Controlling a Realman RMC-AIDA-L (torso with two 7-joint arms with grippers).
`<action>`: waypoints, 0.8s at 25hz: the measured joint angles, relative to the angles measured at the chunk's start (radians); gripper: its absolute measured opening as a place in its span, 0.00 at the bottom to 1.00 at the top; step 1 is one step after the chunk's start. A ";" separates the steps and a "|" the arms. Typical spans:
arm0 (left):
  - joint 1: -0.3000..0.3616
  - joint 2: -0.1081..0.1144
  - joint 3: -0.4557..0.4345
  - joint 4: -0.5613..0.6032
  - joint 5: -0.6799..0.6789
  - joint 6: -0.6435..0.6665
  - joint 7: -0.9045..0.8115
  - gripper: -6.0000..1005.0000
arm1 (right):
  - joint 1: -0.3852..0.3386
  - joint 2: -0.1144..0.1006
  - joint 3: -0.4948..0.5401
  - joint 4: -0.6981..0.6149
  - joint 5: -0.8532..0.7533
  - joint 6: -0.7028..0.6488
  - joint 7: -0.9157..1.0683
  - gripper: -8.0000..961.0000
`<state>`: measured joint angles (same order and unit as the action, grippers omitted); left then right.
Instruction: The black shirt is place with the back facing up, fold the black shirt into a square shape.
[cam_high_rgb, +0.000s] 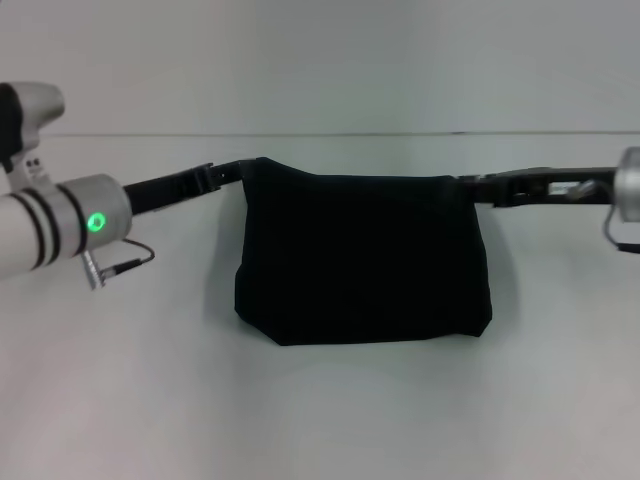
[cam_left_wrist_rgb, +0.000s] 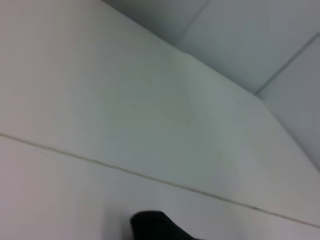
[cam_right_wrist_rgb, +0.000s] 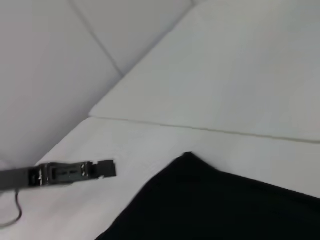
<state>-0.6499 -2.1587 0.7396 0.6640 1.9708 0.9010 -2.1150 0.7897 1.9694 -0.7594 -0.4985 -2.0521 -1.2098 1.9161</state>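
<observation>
The black shirt (cam_high_rgb: 365, 260) is a folded, roughly square bundle in the middle of the white table (cam_high_rgb: 330, 410). My left gripper (cam_high_rgb: 235, 172) reaches in from the left to its far left corner, which peaks upward. My right gripper (cam_high_rgb: 470, 185) reaches in from the right and is above its far right corner. In the right wrist view the shirt (cam_right_wrist_rgb: 225, 210) fills the lower part, and the left gripper (cam_right_wrist_rgb: 107, 168) shows with a strip of bare table between it and the shirt's peaked corner. A black shape (cam_left_wrist_rgb: 155, 227) sits at the edge of the left wrist view; I cannot tell what it is.
The white table runs back beyond a seam (cam_high_rgb: 400, 133). A thin cable (cam_high_rgb: 125, 262) hangs under my left wrist.
</observation>
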 joint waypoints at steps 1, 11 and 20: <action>0.005 -0.001 -0.008 0.005 -0.006 0.019 0.014 0.60 | 0.007 0.010 -0.001 0.004 -0.004 0.001 -0.035 0.64; 0.050 -0.001 -0.136 0.001 -0.118 0.279 0.254 0.83 | 0.061 0.100 -0.136 0.073 -0.062 0.246 -0.205 0.12; 0.051 -0.002 -0.138 -0.009 -0.120 0.274 0.261 0.87 | 0.064 0.116 -0.229 0.086 -0.057 0.420 -0.211 0.01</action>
<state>-0.5986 -2.1610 0.6021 0.6552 1.8510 1.1750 -1.8539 0.8539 2.0853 -0.9888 -0.4128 -2.1091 -0.7899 1.7055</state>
